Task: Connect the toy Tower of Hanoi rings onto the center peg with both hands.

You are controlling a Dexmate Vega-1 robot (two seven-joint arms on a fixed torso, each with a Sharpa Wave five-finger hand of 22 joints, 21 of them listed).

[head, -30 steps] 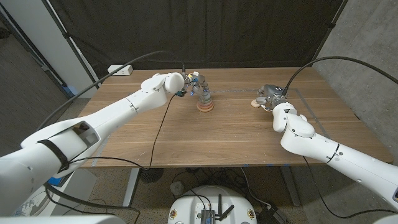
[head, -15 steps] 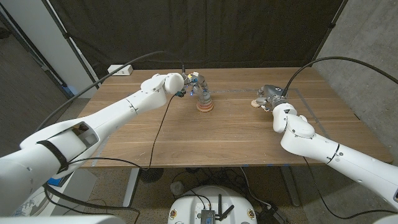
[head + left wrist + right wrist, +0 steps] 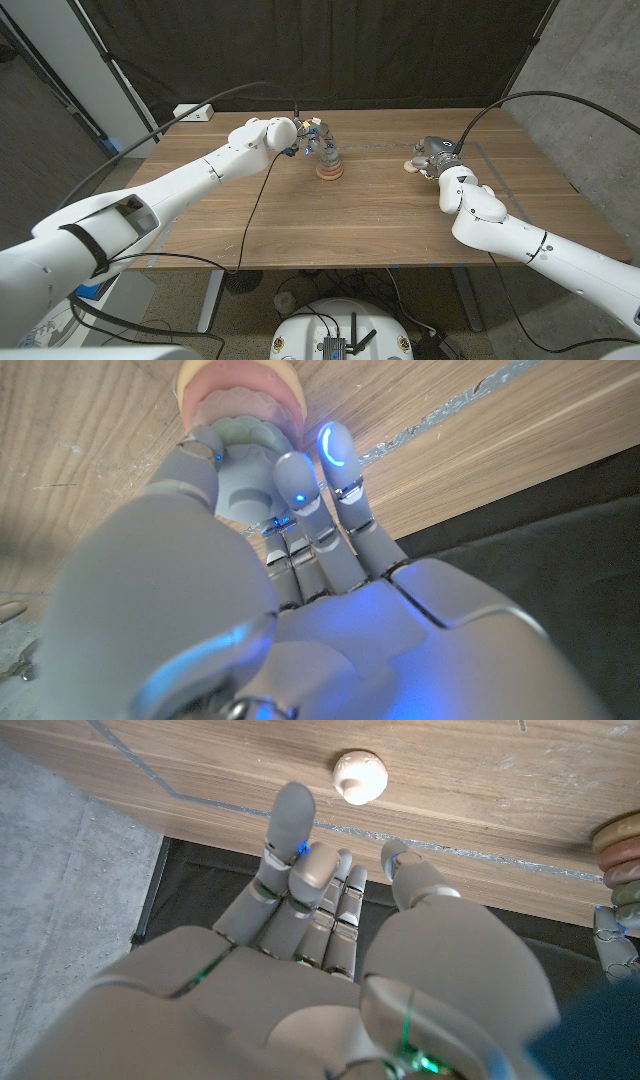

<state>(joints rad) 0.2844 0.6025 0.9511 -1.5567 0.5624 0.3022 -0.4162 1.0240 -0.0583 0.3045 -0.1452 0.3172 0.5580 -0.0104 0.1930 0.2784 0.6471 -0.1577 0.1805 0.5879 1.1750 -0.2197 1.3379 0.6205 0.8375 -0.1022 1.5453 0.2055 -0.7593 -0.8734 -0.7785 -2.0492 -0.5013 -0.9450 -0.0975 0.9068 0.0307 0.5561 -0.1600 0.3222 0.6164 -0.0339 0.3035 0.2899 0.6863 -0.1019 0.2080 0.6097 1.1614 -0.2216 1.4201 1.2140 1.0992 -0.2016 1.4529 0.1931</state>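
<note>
A stack of rings (image 3: pixel 329 172) stands at the middle back of the table, pink (image 3: pixel 240 395) over a tan bottom ring. My left hand (image 3: pixel 312 137) reaches over it, and its fingers (image 3: pixel 300 480) and thumb grip a grey-blue ring (image 3: pixel 243 485) right on top of the stack. A small cream piece (image 3: pixel 410 166) lies on the table at the right. My right hand (image 3: pixel 433 153) hovers just behind it, fingers loosely spread and holding nothing. In the right wrist view the cream piece (image 3: pixel 358 775) lies beyond the fingertips (image 3: pixel 292 805), apart from them.
A white power strip (image 3: pixel 193 112) lies at the table's back left corner. Black cables run from both arms. Tape lines (image 3: pixel 375 144) cross the wood behind the stack. A dark curtain hangs behind the table.
My left hand has stayed over the stack with the grey-blue ring. The right arm and the cream piece have not moved.
</note>
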